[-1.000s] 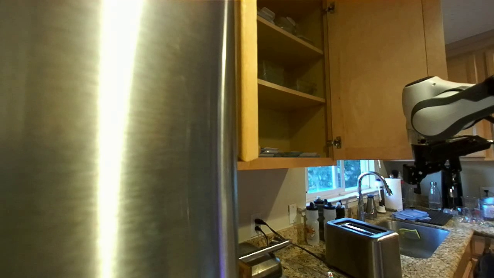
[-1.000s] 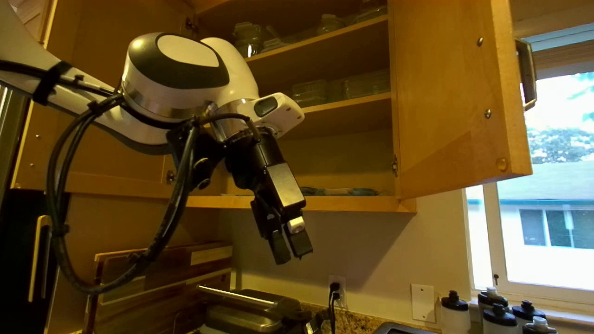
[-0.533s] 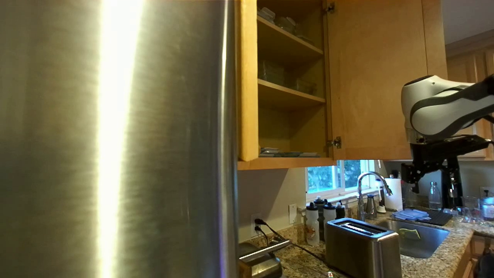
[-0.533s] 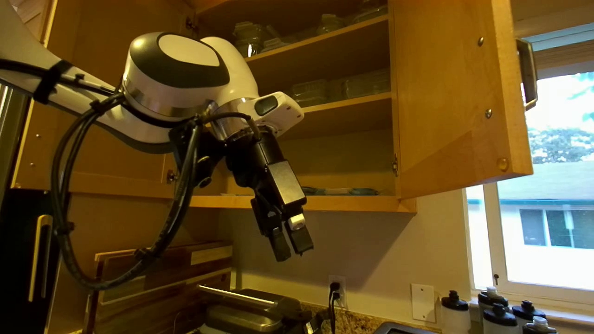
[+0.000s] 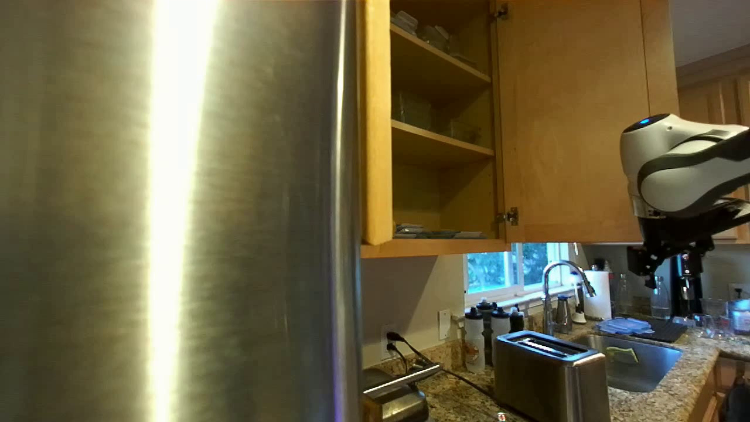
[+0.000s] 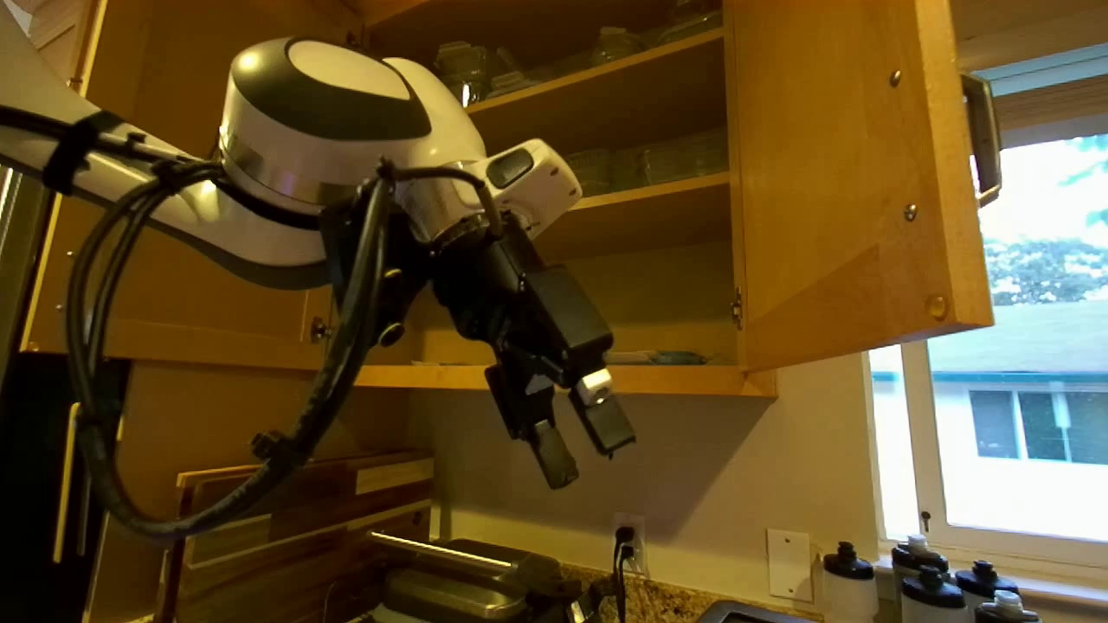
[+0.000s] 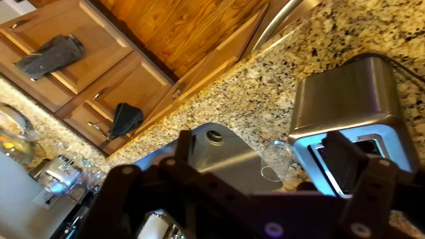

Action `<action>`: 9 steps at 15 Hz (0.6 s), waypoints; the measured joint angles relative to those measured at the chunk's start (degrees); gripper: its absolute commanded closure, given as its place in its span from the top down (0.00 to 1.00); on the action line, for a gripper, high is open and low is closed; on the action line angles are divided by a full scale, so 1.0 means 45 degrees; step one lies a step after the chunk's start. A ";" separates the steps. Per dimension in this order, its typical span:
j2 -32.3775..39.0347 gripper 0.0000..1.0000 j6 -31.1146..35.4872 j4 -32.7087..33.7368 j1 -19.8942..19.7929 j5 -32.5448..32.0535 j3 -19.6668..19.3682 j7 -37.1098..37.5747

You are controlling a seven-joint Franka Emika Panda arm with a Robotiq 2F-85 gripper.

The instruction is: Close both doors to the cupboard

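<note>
The cupboard (image 5: 442, 153) stands open, its shelves showing in both exterior views; its bottom edge (image 6: 658, 379) is above the counter. The door near the window (image 5: 574, 123) is swung wide open; its inner face and metal handle show in an exterior view (image 6: 831, 190). The door near the fridge (image 5: 377, 129) is also open, seen edge-on, and partly hidden behind the arm in an exterior view (image 6: 216, 303). My gripper (image 6: 589, 460) points down in front of the cupboard, below its bottom edge, touching neither door. In the wrist view my gripper (image 7: 260, 136) has its fingers wide apart, holding nothing. The wrist view shows neither door.
A steel fridge (image 5: 263, 205) fills one side. A toaster (image 5: 551, 375), a sink (image 5: 644, 366), water bottles (image 6: 848, 584) and an appliance with a bar handle (image 6: 467, 580) are on the counter below. A clear glass (image 7: 275, 159) shows in the wrist view.
The arm has shifted and turned within the last half second; in both exterior views the gripper moved right, and its fingers are still wide apart. Both doors have stayed still.
</note>
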 measured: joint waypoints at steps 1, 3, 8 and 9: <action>-0.0051 1.00 0.0186 -0.0019 -0.0068 -0.0427 -0.0258 -0.0224; -0.0124 1.00 0.0708 -0.0057 -0.0113 -0.1082 -0.0913 -0.0738; -0.0072 1.00 0.2447 -0.0072 -0.0109 -0.1544 -0.2595 -0.2504; -0.0042 1.00 0.2766 -0.0064 -0.0113 -0.1600 -0.2832 -0.2781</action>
